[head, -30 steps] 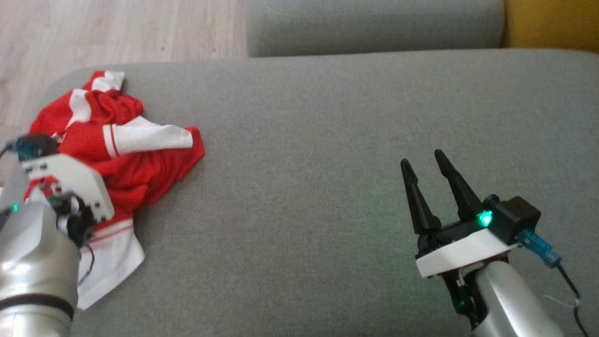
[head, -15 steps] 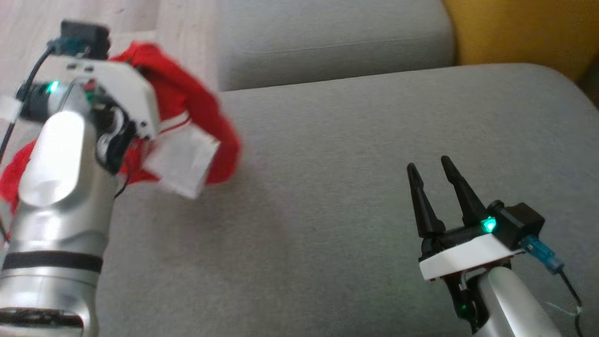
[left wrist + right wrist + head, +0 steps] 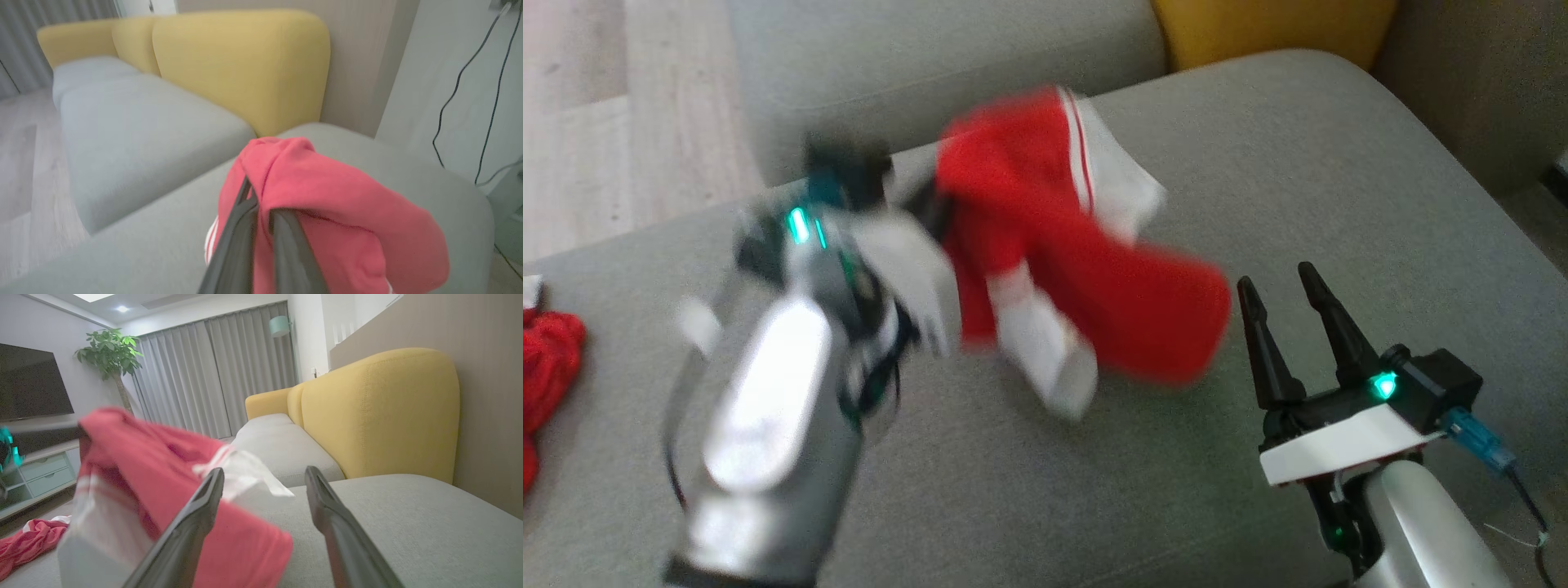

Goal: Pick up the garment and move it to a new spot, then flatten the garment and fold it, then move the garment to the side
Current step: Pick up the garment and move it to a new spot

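Above grey sofa cushion (image 3: 1339,163): red-and-white garment (image 3: 1086,286) hangs bunched, clamped in left end effector (image 3: 261,204). Right end effector (image 3: 1276,275) spread, empty, just beside. Advise lowering mid-cushion, clear of edges, before release.

Two garments (image 3: 1094,286) (image 3: 547,359), two grippers (image 3: 261,212) (image 3: 1276,278)

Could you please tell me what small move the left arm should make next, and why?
Probably lower the garment onto the grey cushion: the left gripper is shut on it, it hangs bunched in the air, and the right gripper stands open beside it.
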Controlling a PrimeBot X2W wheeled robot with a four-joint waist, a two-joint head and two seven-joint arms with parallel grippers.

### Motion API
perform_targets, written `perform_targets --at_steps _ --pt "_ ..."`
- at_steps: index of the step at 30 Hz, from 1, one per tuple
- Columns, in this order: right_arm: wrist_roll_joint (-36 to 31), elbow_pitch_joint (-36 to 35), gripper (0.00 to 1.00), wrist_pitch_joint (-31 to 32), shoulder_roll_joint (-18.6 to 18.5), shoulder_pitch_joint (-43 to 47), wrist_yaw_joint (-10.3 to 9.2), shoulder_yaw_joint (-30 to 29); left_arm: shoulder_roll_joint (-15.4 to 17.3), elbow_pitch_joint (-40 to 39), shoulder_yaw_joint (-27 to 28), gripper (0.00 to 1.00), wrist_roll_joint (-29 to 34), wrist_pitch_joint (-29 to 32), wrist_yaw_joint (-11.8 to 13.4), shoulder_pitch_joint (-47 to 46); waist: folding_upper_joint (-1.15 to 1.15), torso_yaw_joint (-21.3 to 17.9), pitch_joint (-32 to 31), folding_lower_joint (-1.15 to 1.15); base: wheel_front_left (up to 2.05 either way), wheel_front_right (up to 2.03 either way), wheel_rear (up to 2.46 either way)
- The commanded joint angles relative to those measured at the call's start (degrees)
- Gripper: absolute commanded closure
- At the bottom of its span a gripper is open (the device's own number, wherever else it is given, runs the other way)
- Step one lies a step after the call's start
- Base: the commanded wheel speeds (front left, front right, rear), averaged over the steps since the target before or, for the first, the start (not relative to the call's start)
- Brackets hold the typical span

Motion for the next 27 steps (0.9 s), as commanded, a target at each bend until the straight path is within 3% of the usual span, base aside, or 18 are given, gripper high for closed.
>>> perform_targets --at_steps 1,2,3,4,9,13,20,25,27 --pt "0.30 -2.30 0.00 -0.54 0.01 -2.30 0.44 1.43 1.19 0.88 0.85 1.00 1.41 -3.25 1.19 1.04 0.00 -1.63 1.49 0.00 0.00 0.00 0.00" --pt "0.41 -2.28 0.00 -0.54 0.03 -2.36 0.44 1.65 0.96 3.23 0.23 1.00 1.94 -5.14 1.69 2.68 0.00 -1.86 1.81 0.00 0.00 0.00 0.00" --pt "0.52 -2.23 0.00 -0.54 0.00 -2.43 0.44 1.91 0.76 5.80 -0.29 0.61 2.56 -7.42 2.24 3.85 0.00 -1.98 2.11 0.00 0.00 0.00 0.00" --pt "0.65 -2.16 0.00 -0.54 -0.06 -2.59 0.44 2.27 0.54 8.98 -0.87 0.04 2.58 -8.56 2.19 4.94 0.00 -2.14 2.36 0.00 0.00 0.00 0.00" --pt "1.02 -2.16 0.00 -0.54 -0.52 -3.11 0.44 2.98 -0.17 16.58 -1.10 0.00 1.12 -12.99 1.61 5.72 0.00 -1.90 2.73 0.00 0.00 0.00 0.00" --pt "1.17 -2.43 0.00 -0.54 -1.05 -2.90 0.44 2.68 0.92 16.49 -0.27 0.00 1.14 -18.29 1.61 4.81 0.00 -0.44 2.52 0.00 0.00 0.00 0.00" --pt "1.12 -2.78 0.00 -0.54 -1.33 -1.69 0.44 1.30 5.06 6.68 4.45 0.00 -0.23 -24.12 4.39 7.55 0.00 2.77 1.50 0.00 0.00 0.00 0.00" --pt "1.16 -3.05 0.00 -0.54 -1.79 -0.86 0.44 0.82 6.74 -1.71 7.29 0.00 -2.38 -24.06 6.56 14.48 0.00 4.68 1.12 0.00 0.00 0.00 0.00" --pt "1.33 -3.06 0.00 -0.54 -2.11 -0.41 0.44 1.11 6.69 -6.20 8.65 0.00 -2.82 -25.32 8.50 19.10 0.00 5.54 1.06 0.00 0.00 0.00 0.00"
